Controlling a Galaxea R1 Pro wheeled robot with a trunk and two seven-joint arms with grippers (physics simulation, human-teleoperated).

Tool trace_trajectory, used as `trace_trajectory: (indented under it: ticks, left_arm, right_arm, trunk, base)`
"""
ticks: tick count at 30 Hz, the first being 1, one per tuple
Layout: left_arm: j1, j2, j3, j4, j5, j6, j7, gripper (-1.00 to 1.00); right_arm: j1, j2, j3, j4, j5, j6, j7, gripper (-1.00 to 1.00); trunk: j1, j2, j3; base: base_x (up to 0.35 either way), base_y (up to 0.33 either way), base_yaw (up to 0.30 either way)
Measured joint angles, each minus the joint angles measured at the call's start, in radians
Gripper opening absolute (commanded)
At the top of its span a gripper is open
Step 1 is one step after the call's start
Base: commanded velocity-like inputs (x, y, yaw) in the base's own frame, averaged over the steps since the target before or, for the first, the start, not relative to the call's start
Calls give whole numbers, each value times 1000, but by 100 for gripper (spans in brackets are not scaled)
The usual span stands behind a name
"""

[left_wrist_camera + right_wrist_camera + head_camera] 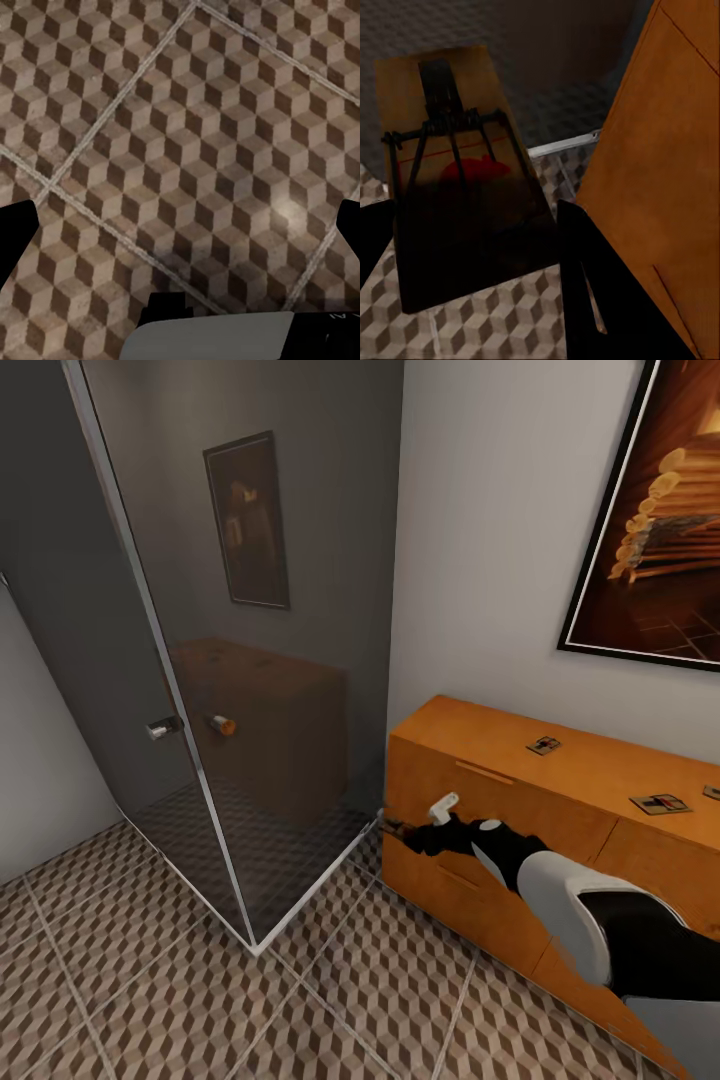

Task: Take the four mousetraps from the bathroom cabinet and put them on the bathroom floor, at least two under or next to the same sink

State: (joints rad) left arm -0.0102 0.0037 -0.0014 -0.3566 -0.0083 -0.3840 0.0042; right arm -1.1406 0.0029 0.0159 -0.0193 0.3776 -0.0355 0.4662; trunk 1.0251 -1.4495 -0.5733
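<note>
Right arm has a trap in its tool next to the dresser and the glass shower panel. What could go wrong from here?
1. The right tool holds its mousetrap close to the cabinet front and the shower glass; a swing could knock it loose.
2. Released here, it lands by the shower, with no sink in sight.
3. Other mousetraps lie on the cabinet top near the arm; a careless pass could sweep one off.
</note>
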Motion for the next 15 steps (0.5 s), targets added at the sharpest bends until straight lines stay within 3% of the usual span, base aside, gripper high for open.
trace_trajectory:
  ticks: [6, 15]
  left_arm:
    - [0, 0, -1, 0, 0, -3, 0, 100]
    - [0, -1, -1, 0, 0, -5, 0, 100]
  right_arm:
    - [164, -11, 5, 1, 2, -92, -26, -100]
    - [356, -12, 4, 1, 4, -194, -86, -100]
  trunk:
    - [0, 0, 0]
    - [0, 0, 0]
  base:
    - [0, 0, 0]
    - [0, 0, 0]
